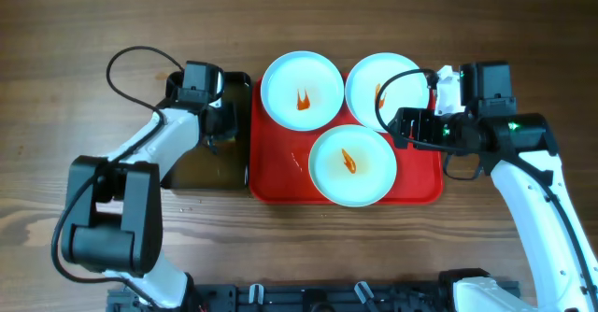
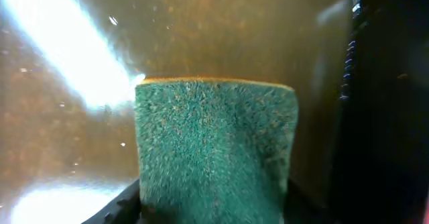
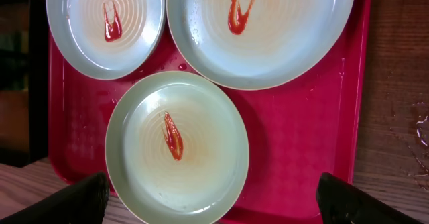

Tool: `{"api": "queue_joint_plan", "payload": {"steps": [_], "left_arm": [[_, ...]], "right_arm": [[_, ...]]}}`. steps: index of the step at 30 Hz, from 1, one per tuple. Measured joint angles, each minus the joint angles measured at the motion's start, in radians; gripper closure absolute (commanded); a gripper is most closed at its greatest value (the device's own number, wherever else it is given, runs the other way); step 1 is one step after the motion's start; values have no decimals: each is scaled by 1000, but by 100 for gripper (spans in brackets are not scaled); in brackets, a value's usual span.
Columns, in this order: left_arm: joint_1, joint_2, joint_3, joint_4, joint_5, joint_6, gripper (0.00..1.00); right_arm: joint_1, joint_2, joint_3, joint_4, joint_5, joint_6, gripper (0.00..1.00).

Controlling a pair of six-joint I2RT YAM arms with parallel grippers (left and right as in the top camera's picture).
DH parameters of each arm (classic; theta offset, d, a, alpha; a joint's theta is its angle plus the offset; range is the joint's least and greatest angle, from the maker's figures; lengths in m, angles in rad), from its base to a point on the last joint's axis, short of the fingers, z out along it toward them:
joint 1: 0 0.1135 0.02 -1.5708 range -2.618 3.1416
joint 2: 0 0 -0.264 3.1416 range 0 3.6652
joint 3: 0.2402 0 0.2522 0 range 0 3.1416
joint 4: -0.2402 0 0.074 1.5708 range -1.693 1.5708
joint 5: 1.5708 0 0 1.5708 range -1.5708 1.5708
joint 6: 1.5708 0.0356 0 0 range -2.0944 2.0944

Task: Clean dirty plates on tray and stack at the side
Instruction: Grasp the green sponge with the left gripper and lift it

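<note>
Low, left hand [image 2: 213,209] around green sponge [image 2: 216,143].

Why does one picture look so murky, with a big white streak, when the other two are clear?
Left wrist: the camera sits close to the green sponge, so it looks soft, and glare streaks the shiny dark surface behind it. Right wrist: the plates and red tray are sharp and evenly lit. Overhead: even light, faint shadows.

Robot test bench — wooden table [image 1: 56,13], left arm [image 1: 149,144], right arm [image 1: 537,191], red tray [image 1: 266,177]
</note>
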Motion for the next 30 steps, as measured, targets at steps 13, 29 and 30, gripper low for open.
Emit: {"api": "queue_joint_plan", "payload": {"steps": [13,29,30], "left_arm": [[0,-49,1,-97,8,-1,96],[0,-155,1,-227,114,-1,96],[0,-155,1,-227,115,-1,96]], "right_arm": [[0,5,-8,-2,-1,10,35],[0,357,-128,150,-56,44,63],[0,391,-128,158,-56,50,69]]}}
